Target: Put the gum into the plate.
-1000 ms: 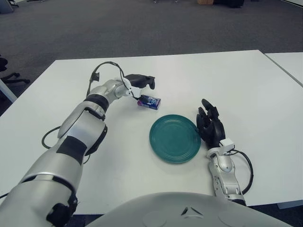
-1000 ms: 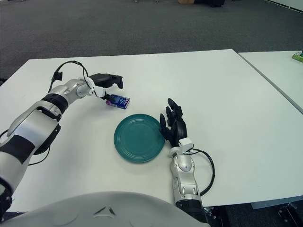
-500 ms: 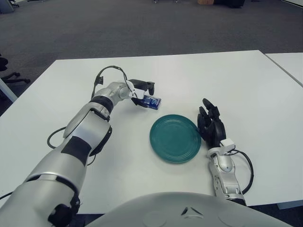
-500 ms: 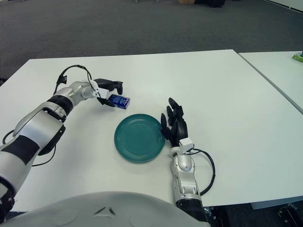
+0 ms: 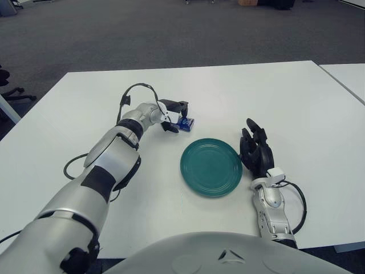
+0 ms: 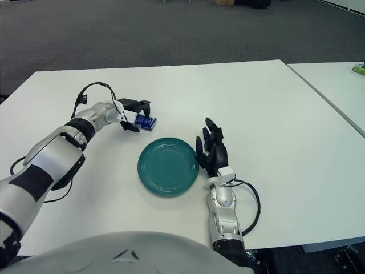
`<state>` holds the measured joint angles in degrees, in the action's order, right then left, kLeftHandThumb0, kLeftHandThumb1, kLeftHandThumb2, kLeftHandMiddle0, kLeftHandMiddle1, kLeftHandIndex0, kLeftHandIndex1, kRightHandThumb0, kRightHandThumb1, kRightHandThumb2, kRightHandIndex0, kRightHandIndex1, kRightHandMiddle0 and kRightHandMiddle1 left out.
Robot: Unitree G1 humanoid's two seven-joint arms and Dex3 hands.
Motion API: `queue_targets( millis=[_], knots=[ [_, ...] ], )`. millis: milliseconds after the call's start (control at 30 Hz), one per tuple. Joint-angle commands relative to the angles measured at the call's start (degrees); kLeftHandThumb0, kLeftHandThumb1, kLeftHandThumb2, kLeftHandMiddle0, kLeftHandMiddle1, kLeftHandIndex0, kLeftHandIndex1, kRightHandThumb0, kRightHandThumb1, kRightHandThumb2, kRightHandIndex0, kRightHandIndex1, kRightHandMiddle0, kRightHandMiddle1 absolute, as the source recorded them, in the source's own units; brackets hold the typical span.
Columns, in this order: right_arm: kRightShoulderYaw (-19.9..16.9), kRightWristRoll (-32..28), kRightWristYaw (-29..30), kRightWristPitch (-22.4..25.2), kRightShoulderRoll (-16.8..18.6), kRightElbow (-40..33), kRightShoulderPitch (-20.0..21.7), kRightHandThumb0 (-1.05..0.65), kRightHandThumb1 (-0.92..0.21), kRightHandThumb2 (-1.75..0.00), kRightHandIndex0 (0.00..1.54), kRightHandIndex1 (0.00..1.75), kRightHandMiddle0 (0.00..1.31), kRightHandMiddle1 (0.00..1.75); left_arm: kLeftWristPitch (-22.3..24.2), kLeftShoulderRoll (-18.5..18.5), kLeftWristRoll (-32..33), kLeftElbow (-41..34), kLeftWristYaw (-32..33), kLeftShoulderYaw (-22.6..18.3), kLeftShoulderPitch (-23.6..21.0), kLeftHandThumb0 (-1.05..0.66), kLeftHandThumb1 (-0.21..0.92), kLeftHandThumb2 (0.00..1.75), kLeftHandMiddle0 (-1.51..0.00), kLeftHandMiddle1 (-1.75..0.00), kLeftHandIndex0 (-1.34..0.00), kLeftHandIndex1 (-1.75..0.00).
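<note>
left eye view, left hand (image 5: 174, 115) with fingers still open around the blue gum pack (image 5: 185, 122) on the white table (image 5: 285, 103), just behind the green plate (image 5: 211, 167), right hand (image 5: 256, 153) beside the plate's right edge, fingers loosely spread, holding nothing

My view takes in a white desk (image 5: 188, 91) over grey carpet (image 5: 171, 28). On it lie a teal plate (image 5: 211, 167) near the middle and, just beyond its far left rim, a small blue gum pack (image 5: 186, 122). A second white desk (image 5: 345, 77) stands at right.
</note>
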<state>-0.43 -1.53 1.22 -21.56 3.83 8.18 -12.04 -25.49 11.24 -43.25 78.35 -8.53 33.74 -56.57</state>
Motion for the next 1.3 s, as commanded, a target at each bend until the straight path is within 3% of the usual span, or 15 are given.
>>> queue_targets(
  millis=[0, 467, 933, 1133, 1267],
  knots=[
    [-1.5, -0.3, 0.2, 1.9, -1.0, 3.2, -2.7, -0.81, -0.92, -0.73, 0.22, 0.0, 0.0, 0.46, 1.8, 0.1, -0.3, 1.0, 0.1, 0.3, 2.0, -0.67, 0.48, 0.69, -0.12, 0.0, -0.12, -1.29],
    [-2.6, -1.9, -1.0, 2.9, -1.3, 2.3, -3.9, -0.81, -0.92, -0.76, 0.21, 0.0, 0.0, 0.5, 6.2, -1.7, 0.1, 1.7, 1.5, -0.3, 3.9, -0.69, 0.56, 0.6, -0.08, 0.0, -0.1, -1.22],
    [-3.2, -2.6, -1.9, 4.2, -1.8, 1.1, -4.6, -0.79, -0.92, -0.78, 0.18, 0.0, 0.0, 0.49, 7.5, -2.7, -0.9, 1.6, 4.3, 1.0, 6.1, -0.72, 0.62, 0.52, -0.08, 0.0, -0.11, -1.11],
    [-3.3, -2.1, -1.6, 4.2, -1.9, 0.6, -5.0, -0.79, -0.92, -0.8, 0.19, 0.0, 0.0, 0.52, 8.2, -2.7, -2.2, 1.8, 6.0, 2.7, 7.7, -0.78, 0.62, 0.46, -0.18, -0.03, -0.1, -1.04],
    [-3.3, -2.3, -1.7, 4.4, -2.0, 0.4, -5.0, -0.79, -0.92, -0.8, 0.2, 0.0, 0.0, 0.52, 8.9, -2.8, -0.5, 1.8, 6.2, 1.3, 8.2, -0.67, 0.58, 0.51, -0.27, -0.04, -0.12, -1.0]
  ],
)
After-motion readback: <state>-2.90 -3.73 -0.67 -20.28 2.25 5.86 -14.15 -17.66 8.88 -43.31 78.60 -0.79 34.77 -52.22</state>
